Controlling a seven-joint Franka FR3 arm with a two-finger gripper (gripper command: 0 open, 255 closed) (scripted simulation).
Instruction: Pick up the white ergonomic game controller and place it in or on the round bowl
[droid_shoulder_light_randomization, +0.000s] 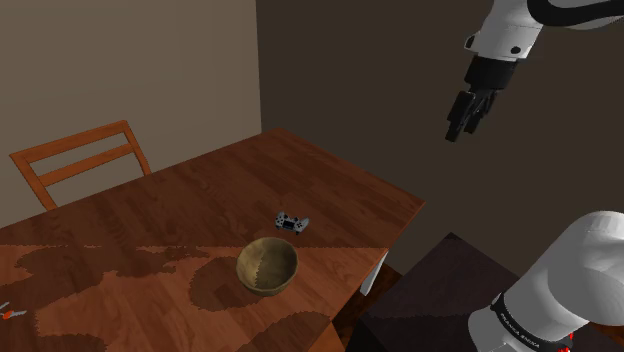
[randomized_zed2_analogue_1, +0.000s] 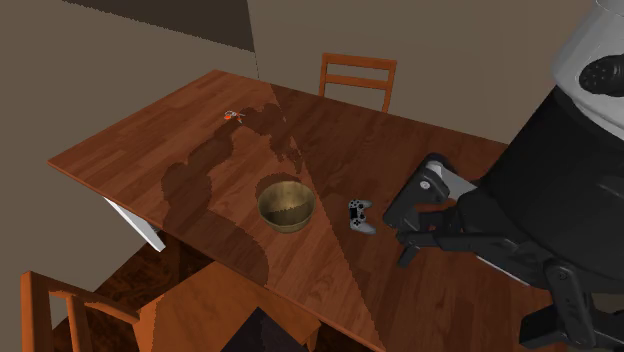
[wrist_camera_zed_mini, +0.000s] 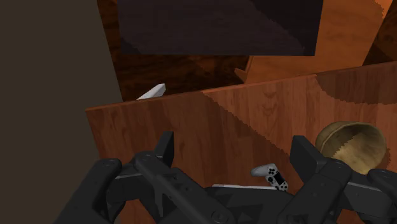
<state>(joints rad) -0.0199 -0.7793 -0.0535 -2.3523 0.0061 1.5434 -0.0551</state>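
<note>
The pale game controller lies flat on the wooden tabletop, just beside the round tan bowl but not touching it, so the carry between them should be short. The gripper hangs high above and well apart from both. Its fingers are spread wide and empty, seemingly ready to descend over the controller before closing.
</note>
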